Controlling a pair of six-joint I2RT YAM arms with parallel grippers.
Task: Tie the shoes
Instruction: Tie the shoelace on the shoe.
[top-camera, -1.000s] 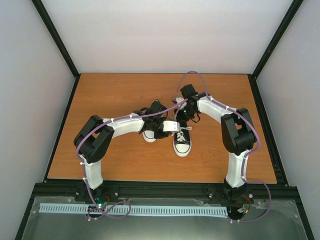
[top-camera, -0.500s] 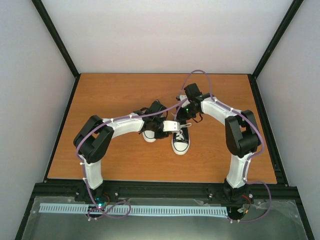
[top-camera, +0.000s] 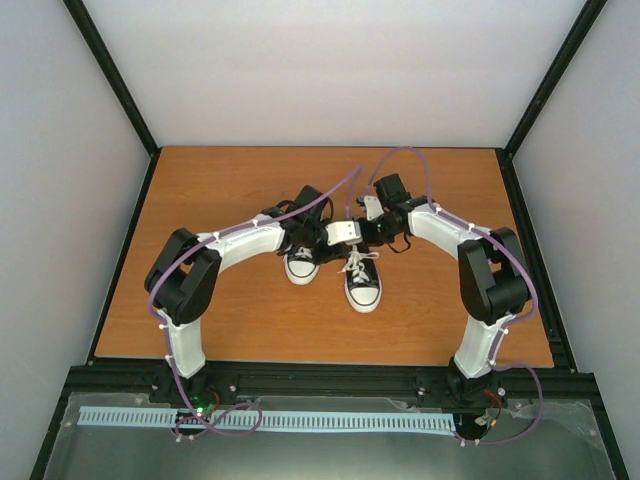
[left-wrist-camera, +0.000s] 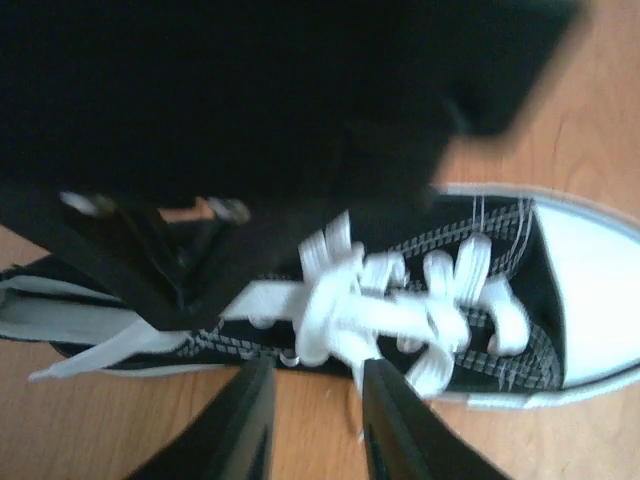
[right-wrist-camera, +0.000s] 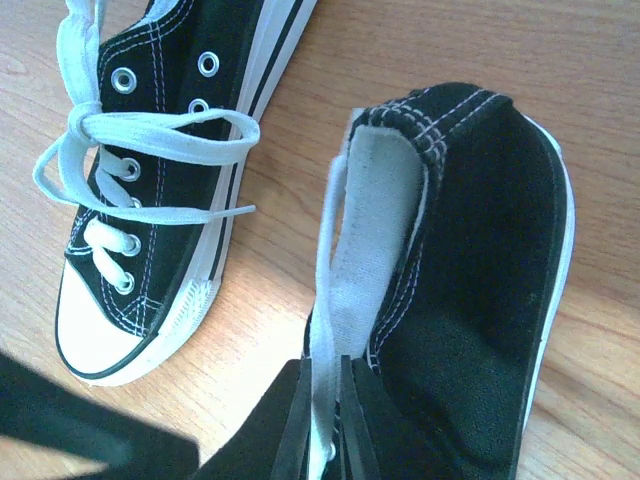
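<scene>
Shoes (top-camera: 362, 287) sit side by side mid-table, toes toward the arm bases. The right gripper (right-wrist-camera: 322, 375) is pinched on a white lace (right-wrist-camera: 322, 280), while the left gripper (left-wrist-camera: 318, 372) is parted and holds nothing, low beside a shoe's bunched laces. Judgement: hold the pinched strand taut and lifted while the left takes its partner. Pale walls (top-camera: 330, 70) enclose a flat wood table (top-camera: 200, 310).

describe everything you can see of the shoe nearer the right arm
The shoe is a small black canvas low-top with a white rubber toe cap, white sole and white laces crossed over its front. It stands upright on the wooden table, toe toward the arm bases, apart from the other shoe. The right wrist view shows its stitched heel collar and pale grey inside. One white lace runs from it between the closed fingers of the right gripper, which pinches it.
</scene>
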